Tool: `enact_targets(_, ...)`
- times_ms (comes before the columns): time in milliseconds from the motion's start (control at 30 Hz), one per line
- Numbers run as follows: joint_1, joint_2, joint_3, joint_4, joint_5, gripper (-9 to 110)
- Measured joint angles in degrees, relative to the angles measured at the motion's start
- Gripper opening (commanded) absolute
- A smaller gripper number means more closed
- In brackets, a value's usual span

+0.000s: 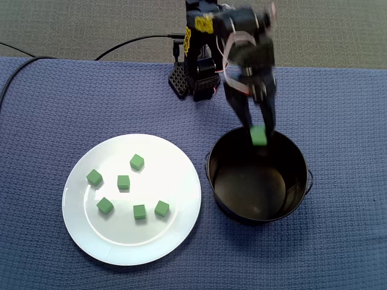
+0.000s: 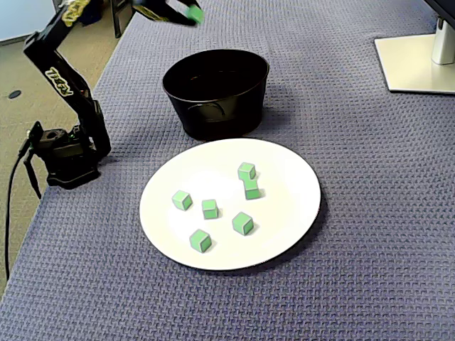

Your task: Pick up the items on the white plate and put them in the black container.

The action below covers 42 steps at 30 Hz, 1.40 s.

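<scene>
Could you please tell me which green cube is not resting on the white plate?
The cube pinched in the tool, raised near the black container; the other six cubes all lie on the white plate.

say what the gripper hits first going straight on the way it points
Likely inside the black container, toward its far side from the arm: the gripper, shut on a green cube, points down over it. Depth is unclear.

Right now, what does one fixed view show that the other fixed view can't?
Only a fixed view shows the whole pincer squeezing a green cube over the black container. Only another fixed view shows a white stand at its top right. Both fixed views show the white plate holding six green cubes.
</scene>
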Motion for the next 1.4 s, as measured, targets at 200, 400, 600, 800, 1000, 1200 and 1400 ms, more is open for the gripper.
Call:
enact_targets(200,-1.1,-10.8,11.2,-9.4,2.7,0)
enact_targets(400,-1.3,-15.4,20.3,-17.6,2.9,0)
enact_targets(600,-2.9,-17.8,23.6,-20.1,3.4,31)
enact_targets(800,-2.7,-16.9,18.0,-10.4,3.3,45)
enact_targets(1000,3.5,-9.2,-0.1,6.6,-2.5,53)
enact_targets(1200,22.0,-1.7,-7.3,12.3,-10.8,69)
enact_targets(1400,46.0,-0.1,0.6,11.6,-22.9,61)
